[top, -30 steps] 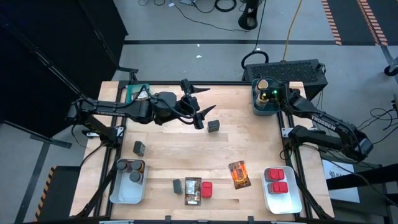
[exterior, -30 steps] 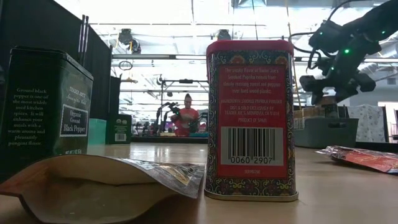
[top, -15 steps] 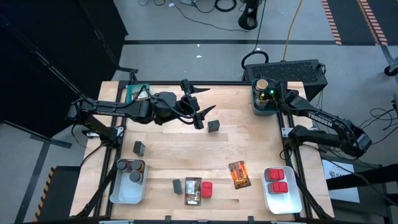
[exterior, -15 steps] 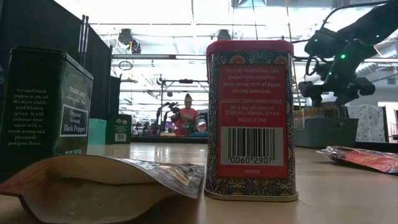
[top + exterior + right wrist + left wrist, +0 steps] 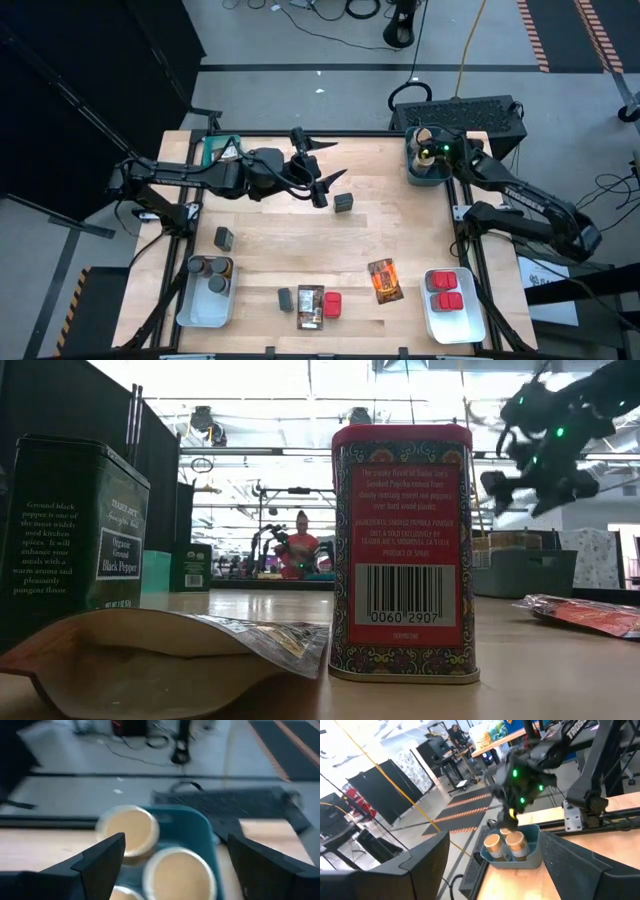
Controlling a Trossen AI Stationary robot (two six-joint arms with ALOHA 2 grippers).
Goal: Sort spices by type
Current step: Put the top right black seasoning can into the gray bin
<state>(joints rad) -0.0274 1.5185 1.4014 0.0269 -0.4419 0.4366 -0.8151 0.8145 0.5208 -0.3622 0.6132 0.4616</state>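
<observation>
right hand (image 5: 172, 852): fingers apart, empty, above the teal bin (image 5: 425, 170) | tan cylinders (image 5: 131, 829) just below it (in that bin) | left hand (image 5: 325, 185): fingers apart, dark tin (image 5: 344, 203) far below it on the desk (image 5: 400, 235)

- Wood surface (image 5: 300, 250): teal bin (image 5: 425, 170) at far right corner, white bins (image 5: 205, 305) (image 5: 450, 318) at near corners.
- Loose: dark tins (image 5: 344, 203) (image 5: 224, 238), packets (image 5: 385, 281) (image 5: 310, 306), red tin (image 5: 332, 305).

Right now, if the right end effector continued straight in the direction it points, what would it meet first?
Probably the tan round containers in the teal bin; the open right end effector hangs directly above them, though the remaining gap is unclear.
</observation>
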